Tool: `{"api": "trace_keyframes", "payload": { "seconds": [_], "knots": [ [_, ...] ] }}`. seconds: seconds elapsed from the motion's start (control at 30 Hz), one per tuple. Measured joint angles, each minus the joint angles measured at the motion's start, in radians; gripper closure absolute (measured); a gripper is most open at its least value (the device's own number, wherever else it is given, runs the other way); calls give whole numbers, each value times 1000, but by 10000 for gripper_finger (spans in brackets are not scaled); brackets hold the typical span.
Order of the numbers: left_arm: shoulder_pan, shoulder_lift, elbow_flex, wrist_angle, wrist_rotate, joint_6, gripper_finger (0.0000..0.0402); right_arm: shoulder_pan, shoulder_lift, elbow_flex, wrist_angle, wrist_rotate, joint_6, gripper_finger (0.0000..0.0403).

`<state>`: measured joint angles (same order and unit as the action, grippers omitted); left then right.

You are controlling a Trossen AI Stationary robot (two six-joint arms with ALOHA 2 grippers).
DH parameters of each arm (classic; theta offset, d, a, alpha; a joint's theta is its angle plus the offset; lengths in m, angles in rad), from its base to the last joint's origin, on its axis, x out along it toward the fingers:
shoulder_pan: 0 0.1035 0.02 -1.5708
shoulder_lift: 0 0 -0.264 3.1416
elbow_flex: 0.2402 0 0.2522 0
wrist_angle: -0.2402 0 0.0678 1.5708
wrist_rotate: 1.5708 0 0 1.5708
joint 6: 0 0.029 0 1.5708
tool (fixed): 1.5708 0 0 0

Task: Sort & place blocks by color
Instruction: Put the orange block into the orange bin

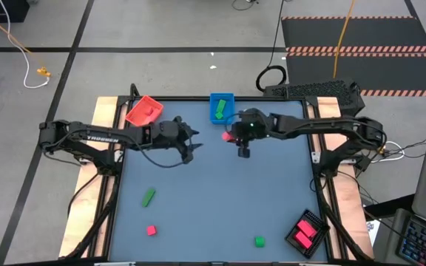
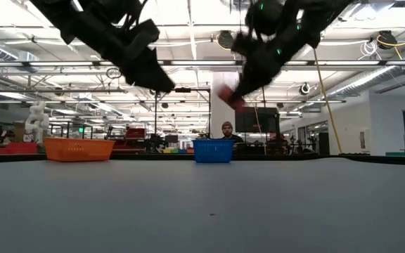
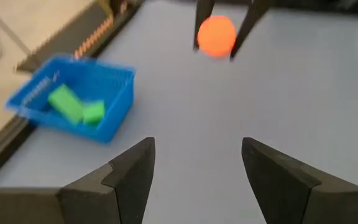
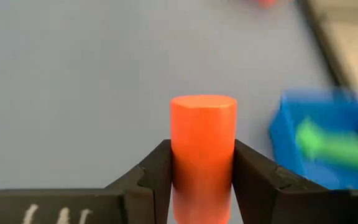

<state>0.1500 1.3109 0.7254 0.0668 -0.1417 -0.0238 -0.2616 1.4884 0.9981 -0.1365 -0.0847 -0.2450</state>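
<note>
My right gripper (image 4: 202, 163) is shut on a red-orange cylinder block (image 4: 202, 140). It hangs above the table's far middle, just near of the blue tray (image 1: 221, 107), and the block (image 1: 226, 136) shows at its tip. My left gripper (image 3: 197, 168) is open and empty in the air. It sits right of the red tray (image 1: 144, 111) and faces the held block (image 3: 216, 36). A green bar (image 1: 148, 196), a red cube (image 1: 151, 230) and a green cube (image 1: 259, 241) lie loose on the near half of the table. My right gripper pinches the cylinder's round side wall (image 4: 202, 177) between its two fingers (image 4: 151, 180). One flat end (image 4: 202, 102) sticks out past the fingertips. The arm reaches from the table's right, slanting down. The block (image 2: 230, 98) is lifted clear of the table.
The blue tray (image 3: 73, 99) holds green blocks and the red tray holds a red one. A black tray (image 1: 307, 234) with pink blocks sits at the near right corner. Bare table shows at the middle (image 1: 220, 192). A person (image 2: 227, 130) stands in the room behind.
</note>
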Motion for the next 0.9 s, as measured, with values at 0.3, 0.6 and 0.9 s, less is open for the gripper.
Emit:
{"api": "trace_keyframes", "payload": {
  "seconds": [0.3, 0.6, 0.9],
  "knots": [
    [-88, 0, 0, 206, 0, 53, 160, 130, -7, 0, 273, 9, 2, 281],
    [-148, 0, 0, 318, -2, 136, 160, 152, -7, 0, 298, 87, 28, 281],
    [-169, 11, 0, 365, -87, 142, 160, 155, -3, -2, 397, 91, 30, 281]
  ]
}}
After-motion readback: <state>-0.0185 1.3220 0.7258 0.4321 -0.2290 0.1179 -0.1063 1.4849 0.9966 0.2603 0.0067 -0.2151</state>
